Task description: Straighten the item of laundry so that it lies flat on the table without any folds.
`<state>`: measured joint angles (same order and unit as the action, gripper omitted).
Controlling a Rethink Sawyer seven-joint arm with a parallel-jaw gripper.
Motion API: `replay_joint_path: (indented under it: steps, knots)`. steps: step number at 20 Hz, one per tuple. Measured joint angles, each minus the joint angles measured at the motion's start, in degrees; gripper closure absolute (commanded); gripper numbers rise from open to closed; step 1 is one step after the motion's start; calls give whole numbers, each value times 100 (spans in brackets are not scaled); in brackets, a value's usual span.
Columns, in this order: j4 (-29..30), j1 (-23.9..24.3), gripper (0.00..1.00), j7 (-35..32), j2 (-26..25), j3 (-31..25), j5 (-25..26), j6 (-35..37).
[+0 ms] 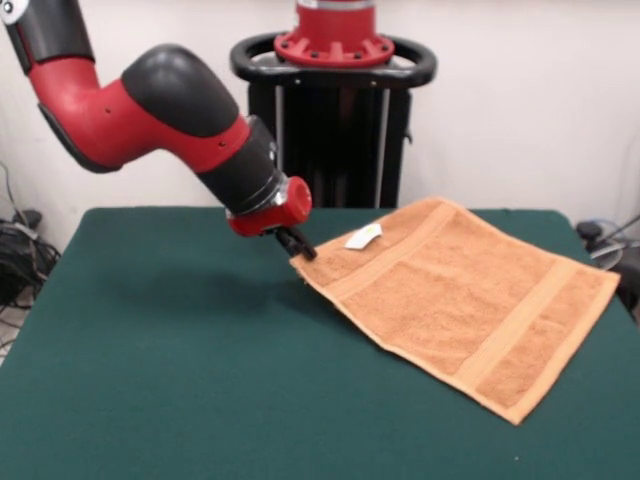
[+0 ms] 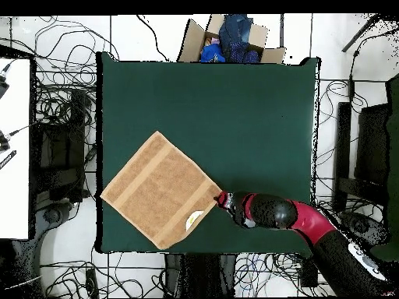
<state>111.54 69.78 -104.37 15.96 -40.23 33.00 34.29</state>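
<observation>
The item of laundry (image 1: 460, 290) is an orange-tan towel spread out as a diamond on the right part of the green table (image 1: 150, 350), with banded stripes near two ends and a white tag (image 1: 363, 237) showing near its far left edge. My gripper (image 1: 300, 246) comes down at a slant onto the towel's left corner and looks shut on that corner, which sits slightly raised. From overhead, the towel (image 2: 160, 191) lies at the table's (image 2: 234, 101) lower left, and the gripper (image 2: 221, 199) meets its right corner beside the tag (image 2: 193, 220).
The towel's outer corner reaches the table's side edge (image 2: 101, 198). A cardboard box of clothes (image 2: 230, 39) stands just past the table's far edge in the overhead view. Cables (image 2: 62, 101) cover the floor around the table. The robot's pedestal (image 1: 335, 100) stands behind the towel.
</observation>
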Motion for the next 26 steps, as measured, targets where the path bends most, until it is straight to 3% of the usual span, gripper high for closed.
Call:
replay_joint_path:
  steps: [14, 26]
  knots:
    - [-503, 190, 100, 730, -424, -199, -15, 568]
    - [-922, 190, 100, 1423, -481, -198, -14, 1218]
